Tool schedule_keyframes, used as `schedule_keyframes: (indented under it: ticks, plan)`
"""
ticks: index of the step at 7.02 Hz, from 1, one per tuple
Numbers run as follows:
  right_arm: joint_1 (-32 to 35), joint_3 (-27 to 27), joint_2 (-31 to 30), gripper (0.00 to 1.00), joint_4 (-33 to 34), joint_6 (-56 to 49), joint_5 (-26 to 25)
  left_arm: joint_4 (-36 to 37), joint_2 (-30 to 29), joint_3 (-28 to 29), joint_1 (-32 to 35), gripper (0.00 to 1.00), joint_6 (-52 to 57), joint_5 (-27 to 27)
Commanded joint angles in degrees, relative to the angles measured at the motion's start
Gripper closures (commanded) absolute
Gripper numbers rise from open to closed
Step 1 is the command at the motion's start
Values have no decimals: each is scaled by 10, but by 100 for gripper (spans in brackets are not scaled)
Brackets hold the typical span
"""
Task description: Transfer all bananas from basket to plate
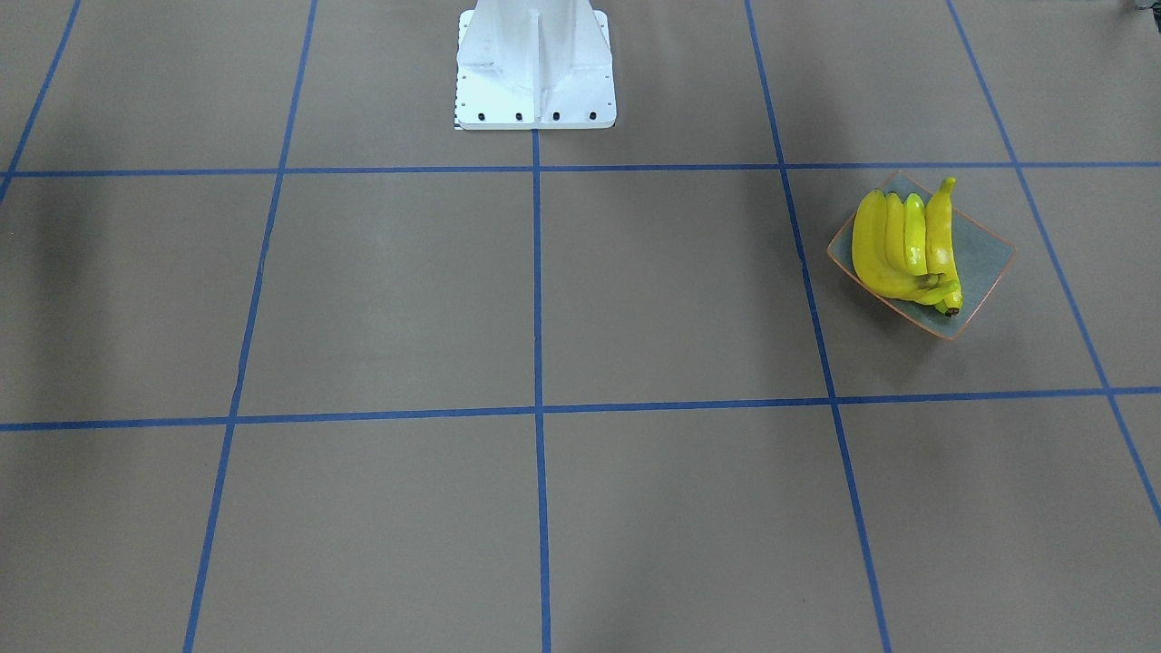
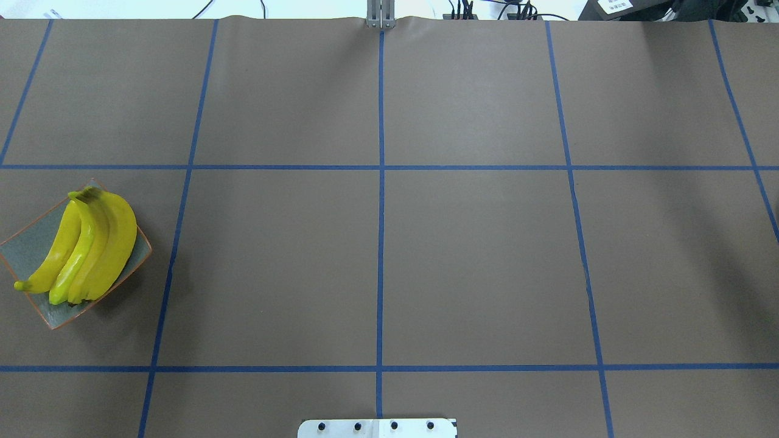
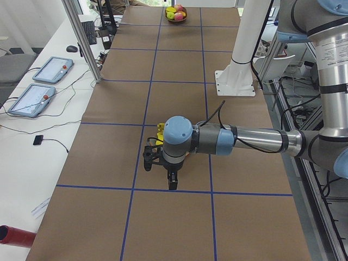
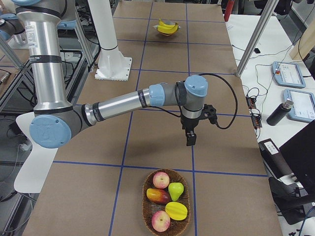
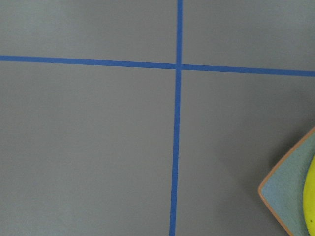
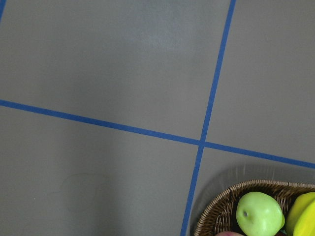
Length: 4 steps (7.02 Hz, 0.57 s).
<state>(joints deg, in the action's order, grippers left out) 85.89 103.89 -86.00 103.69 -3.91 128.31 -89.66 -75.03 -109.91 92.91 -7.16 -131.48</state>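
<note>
Several yellow bananas (image 1: 907,245) lie side by side on the grey-blue plate (image 1: 987,263) with the thin orange rim. The overhead view shows them (image 2: 91,249) on the plate (image 2: 24,246) at the left edge. No banana shows in the basket (image 4: 144,196). My left gripper (image 3: 171,182) hangs over the table next to the plate, and the arm hides most of the bananas (image 3: 161,129). My right gripper (image 4: 189,138) hangs over the table a little short of the basket. Both grippers show only in the side views, so I cannot tell whether they are open or shut. The left wrist view catches a plate corner (image 5: 288,196).
The wicker basket holds two apples, a green pear (image 4: 175,189), a mango and a lemon. The right wrist view shows its rim (image 6: 219,209) and the green pear (image 6: 259,214). The white robot base (image 1: 535,73) stands at the table's edge. Tablets and cables lie on the side bench (image 3: 38,92).
</note>
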Motion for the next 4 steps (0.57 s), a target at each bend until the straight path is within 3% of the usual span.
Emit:
schedule_keyframes:
  ticks: [1, 2, 4]
  plan:
    - [1, 9, -67, 0, -52, -1, 1, 0, 2, 12, 0, 0, 12, -4]
    - [1, 10, -92, 0, -88, -1, 0, 0, 6, 1, 0, 0, 15, -18]
    - [2, 16, -126, 0, -96, -2, 1, -2, 2, -1, 0, 0, 16, -17]
